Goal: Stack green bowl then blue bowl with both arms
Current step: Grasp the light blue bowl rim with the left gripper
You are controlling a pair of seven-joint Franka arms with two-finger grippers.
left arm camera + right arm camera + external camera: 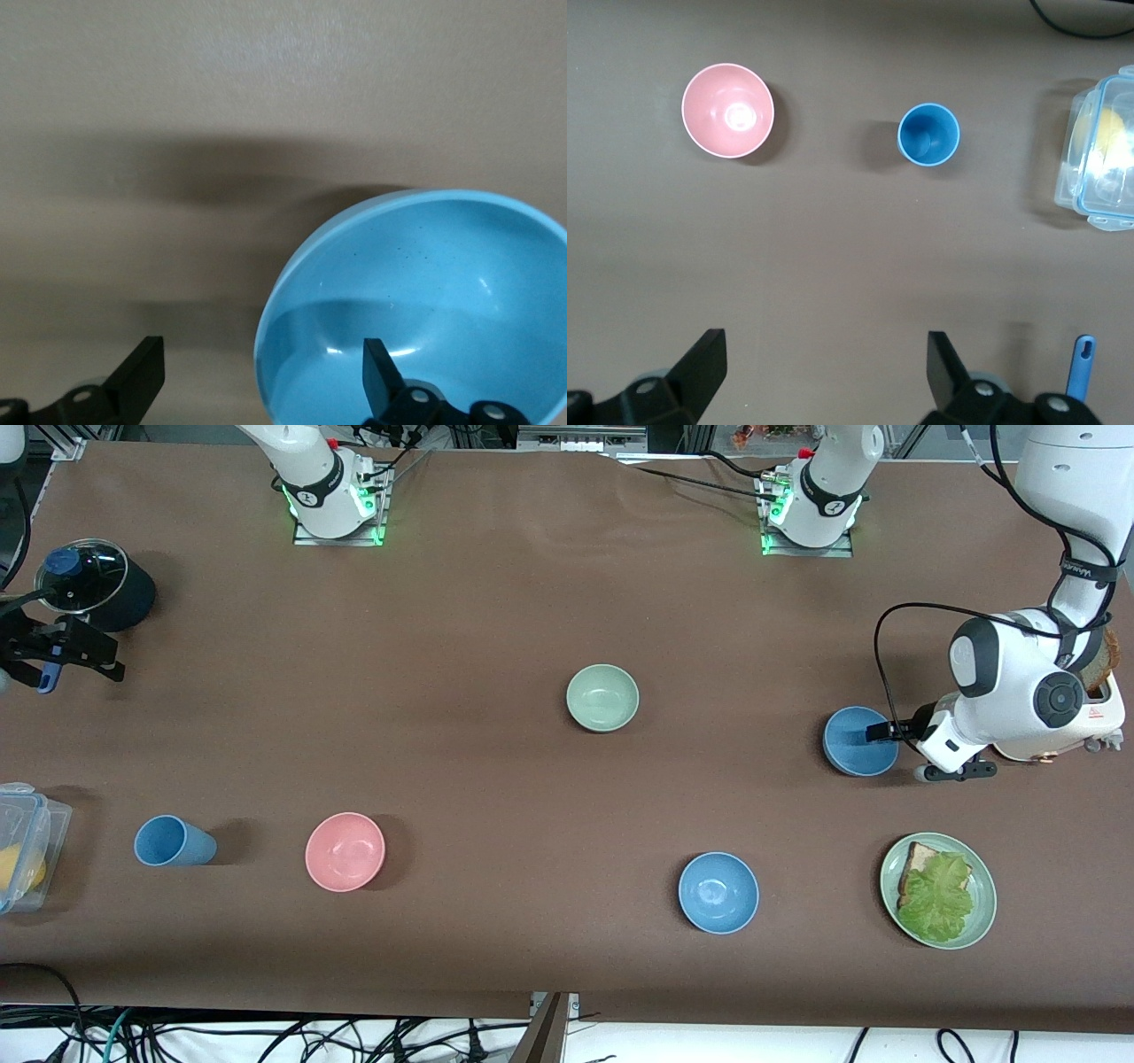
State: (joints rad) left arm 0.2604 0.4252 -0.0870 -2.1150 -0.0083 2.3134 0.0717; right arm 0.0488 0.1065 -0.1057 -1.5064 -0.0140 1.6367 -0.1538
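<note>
The green bowl (602, 698) stands upright and empty at the table's middle. The blue bowl (858, 742) stands toward the left arm's end of the table. My left gripper (886, 733) is open and low at this bowl. In the left wrist view the left gripper (261, 376) straddles the rim of the blue bowl (425, 283), one finger (383, 372) inside and the other outside, not closed on it. My right gripper (58, 651) is open and empty over the table at the right arm's end, beside a black pot; in the right wrist view the right gripper (824, 372) has only bare table between its fingers.
A brighter sky-blue bowl (718, 892) and a plate with bread and lettuce (938, 890) lie nearer the front camera. A pink bowl (345, 851), a blue cup (173, 841) and a clear lidded box (22, 859) stand toward the right arm's end. A black pot with a glass lid (89, 586) is there too.
</note>
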